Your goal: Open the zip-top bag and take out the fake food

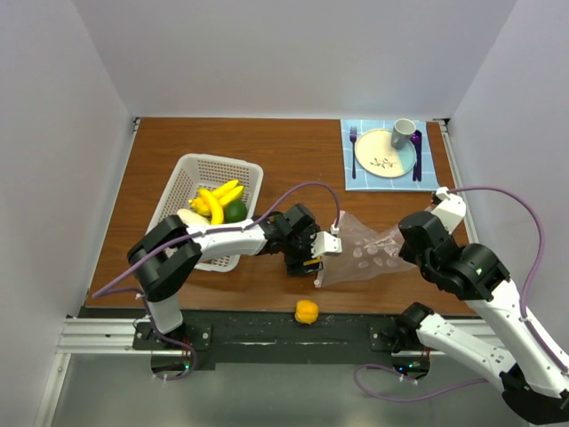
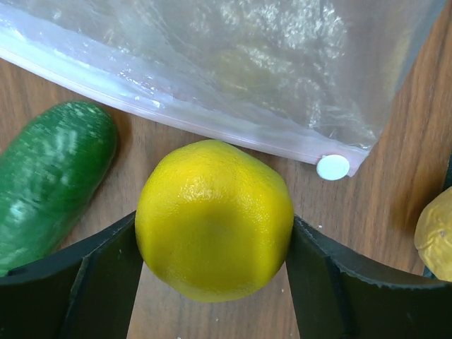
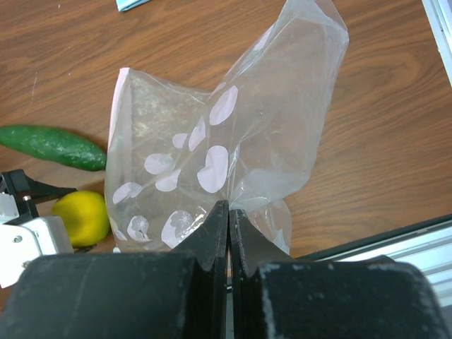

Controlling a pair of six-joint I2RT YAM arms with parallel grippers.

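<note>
**Left jaws on the lemon, right jaws pinching the bag**

The brown wooden table [image 1: 293, 160] carries everything. The left arm [image 1: 222, 238] reaches from its base at 7 o'clock towards the table's middle. The right arm [image 1: 462, 267] bends in from 4 o'clock.

A white perforated basket [image 1: 191, 169] sits at 9 o'clock of the table's centre. It holds yellow bananas [image 1: 218, 197], a round dark green fruit [image 1: 236, 213] and a pale piece [image 1: 191, 218].

The zip-top bag [image 1: 369, 256] lies at 4 o'clock of the centre, between the two grippers. It is clear and crinkled, with pale spots. Its pinkish zip strip [image 2: 212, 123] faces the left gripper and ends in a white dot.

A blue place mat [image 1: 351, 182] lies in the 2 o'clock corner with a yellow plate [image 1: 384, 153], a grey cup [image 1: 404, 132], a fork [image 1: 353, 140] and a purple utensil [image 1: 417, 153].

The right gripper [image 3: 227, 212] is fully closed on a gathered fold of the bag, at the end away from the strip.

The left gripper [image 2: 214, 233] has its jaws pressed against both sides of the lemon [image 2: 214, 219], which rests on the table just beside the zip strip. The dark green cucumber [image 2: 49, 176] lies at 9 o'clock of the lemon in the left wrist view, close but apart. A dull yellow lump [image 2: 436, 233] shows at 3 o'clock, cut off by the frame.

An orange-yellow fruit [image 1: 307, 311] sits at 6 o'clock, at the table's near edge.
</note>
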